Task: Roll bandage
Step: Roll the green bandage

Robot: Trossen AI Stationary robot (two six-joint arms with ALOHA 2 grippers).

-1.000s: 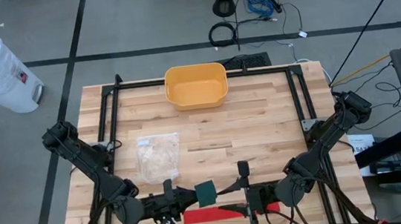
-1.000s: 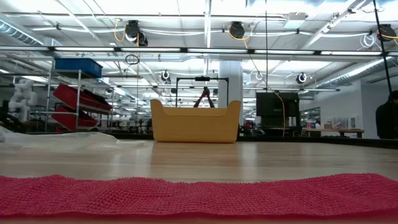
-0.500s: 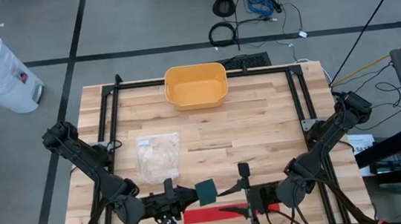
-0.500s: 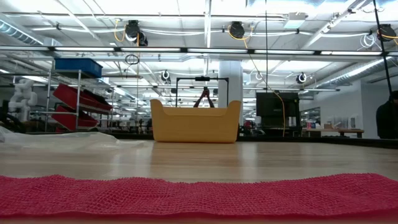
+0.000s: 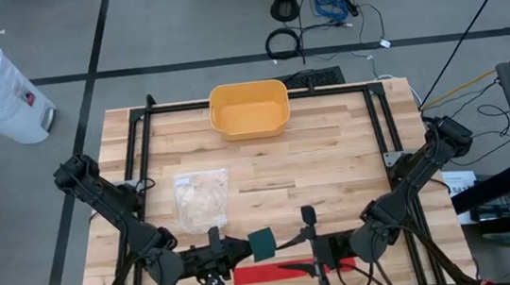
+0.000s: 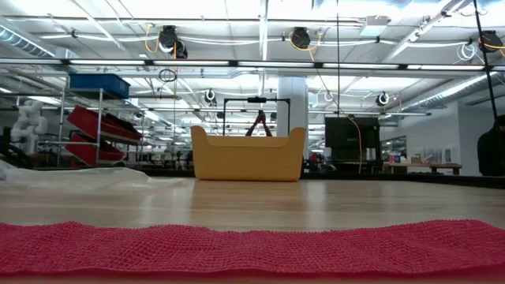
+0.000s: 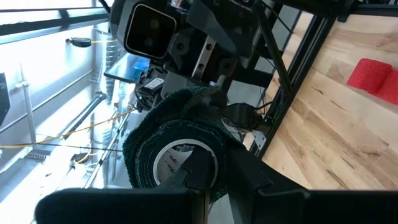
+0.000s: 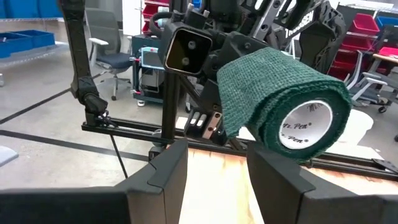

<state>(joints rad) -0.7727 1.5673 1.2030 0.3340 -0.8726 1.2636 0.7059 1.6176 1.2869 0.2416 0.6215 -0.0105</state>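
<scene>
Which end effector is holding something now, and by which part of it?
The left end effector holds the green bandage roll by its core and wall. The right end effector holds nothing.

Looking straight down over the whole desk (image 5: 332, 153), level along its top, and close from both wrists, all but the right wrist's sharing the red bandage strip (image 6: 252, 248).

A dark green bandage roll (image 5: 262, 244) with a white printed cardboard core (image 8: 308, 125) sits raised at the 6 o'clock edge of the table, its woven wrap wound thick and slightly loose at the outer layer; one finger passes through the core (image 7: 186, 163). A red bandage strip (image 5: 292, 270) lies flat and unrolled along the same edge, just nearer than the roll, its mesh weave visible (image 6: 252, 248).
</scene>
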